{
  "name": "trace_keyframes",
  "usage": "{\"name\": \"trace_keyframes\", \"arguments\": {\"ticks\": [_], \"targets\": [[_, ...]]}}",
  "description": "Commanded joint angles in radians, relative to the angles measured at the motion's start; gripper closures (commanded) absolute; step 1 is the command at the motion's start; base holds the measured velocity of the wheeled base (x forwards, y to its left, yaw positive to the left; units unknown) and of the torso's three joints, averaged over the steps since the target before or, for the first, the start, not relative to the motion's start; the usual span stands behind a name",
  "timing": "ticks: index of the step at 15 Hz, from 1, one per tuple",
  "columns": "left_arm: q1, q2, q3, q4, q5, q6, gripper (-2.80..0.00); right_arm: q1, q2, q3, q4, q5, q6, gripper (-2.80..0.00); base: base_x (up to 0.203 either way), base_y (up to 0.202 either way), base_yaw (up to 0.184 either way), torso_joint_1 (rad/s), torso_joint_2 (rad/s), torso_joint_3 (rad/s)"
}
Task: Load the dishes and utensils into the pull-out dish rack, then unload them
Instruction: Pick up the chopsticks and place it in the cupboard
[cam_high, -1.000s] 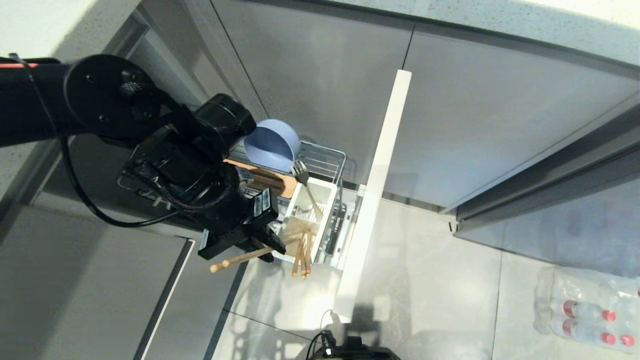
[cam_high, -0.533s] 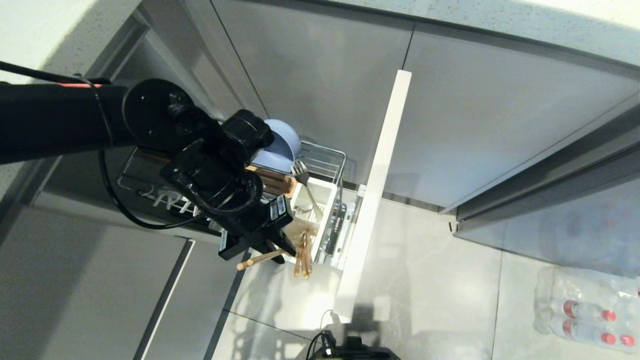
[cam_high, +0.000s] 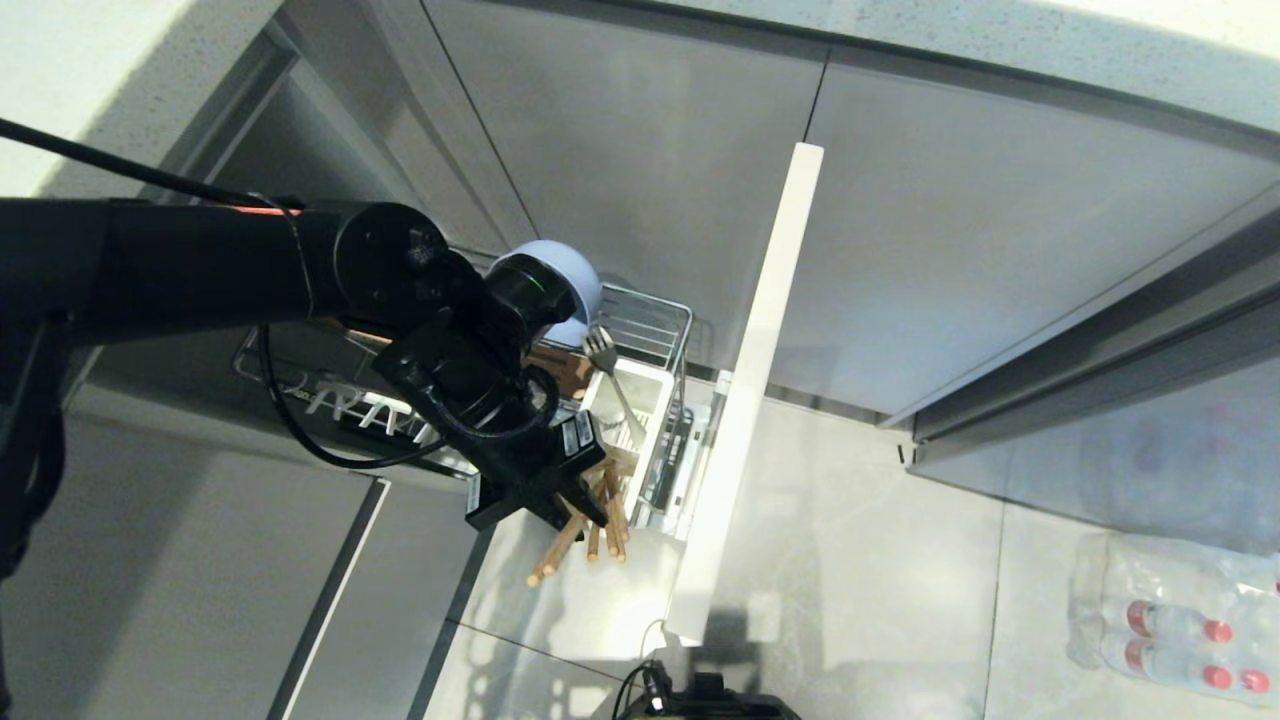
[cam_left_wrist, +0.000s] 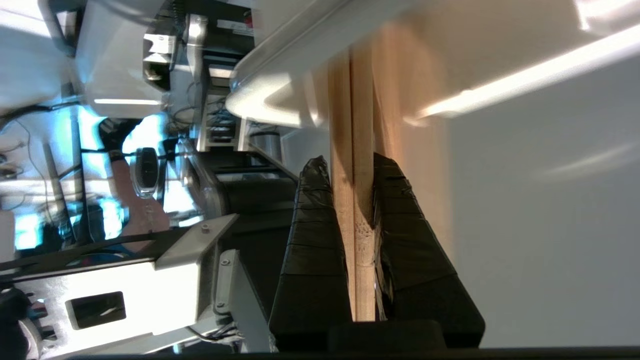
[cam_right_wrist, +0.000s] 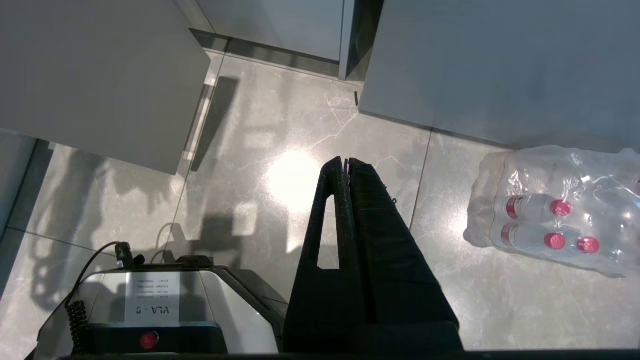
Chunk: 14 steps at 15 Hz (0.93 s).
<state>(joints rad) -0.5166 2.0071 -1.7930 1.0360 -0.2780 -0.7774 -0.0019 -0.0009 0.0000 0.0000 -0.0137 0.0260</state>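
The pull-out dish rack (cam_high: 655, 305) stands open, its narrow pale front (cam_high: 765, 330) towards the floor. A blue bowl (cam_high: 570, 275) sits at its back, partly hidden by my left arm. The fork (cam_high: 603, 348) stands in the white utensil cup (cam_high: 650, 385). My left gripper (cam_high: 580, 508) hangs over the cup's near end, shut on the chopsticks (cam_high: 548, 562), whose free ends slant out past the rack. In the left wrist view the two sticks (cam_left_wrist: 351, 115) run between the black fingers (cam_left_wrist: 312, 210) up to the cup's rim. More wooden sticks (cam_high: 612, 525) lean in the cup. My right gripper (cam_right_wrist: 346, 161) hangs shut and empty over the floor.
White plate prongs (cam_high: 350, 405) show in the rack's left part. Grey cabinet doors close the back and left. A shrink-wrapped pack of water bottles (cam_high: 1170, 620) lies on the tiled floor at the right. My base (cam_high: 700, 695) is at the bottom edge.
My left arm has swung right and forward to the utensil cup. The held chopsticks have turned from lying crosswise to slanting steeply. The arm now covers more of the bowl.
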Motion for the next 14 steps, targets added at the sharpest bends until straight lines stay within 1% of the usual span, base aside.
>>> {"name": "trace_keyframes", "arguments": {"ticks": [1,12,13,14], "targets": [[0.002,0.019,-0.003,0.007,-0.001,-0.005,0.0,0.0,0.001,0.0,0.0,0.0,0.0,0.0,0.0,0.0,0.0,0.0,0.0,0.0],[0.006,0.028,-0.011,0.009,-0.001,-0.004,0.0,0.0,0.001,0.0,0.0,0.0,0.0,0.0,0.0,0.0,0.0,0.0,0.0,0.0],[0.006,0.027,-0.011,0.009,-0.001,-0.003,-1.59,0.0,0.001,0.0,0.0,0.0,0.0,0.0,0.0,0.0,0.0,0.0,0.0,0.0],[0.006,0.027,-0.013,0.009,-0.001,-0.005,-2.8,0.0,0.001,0.0,0.0,0.0,0.001,0.0,0.0,0.0,0.0,0.0,0.0,0.0]]}}
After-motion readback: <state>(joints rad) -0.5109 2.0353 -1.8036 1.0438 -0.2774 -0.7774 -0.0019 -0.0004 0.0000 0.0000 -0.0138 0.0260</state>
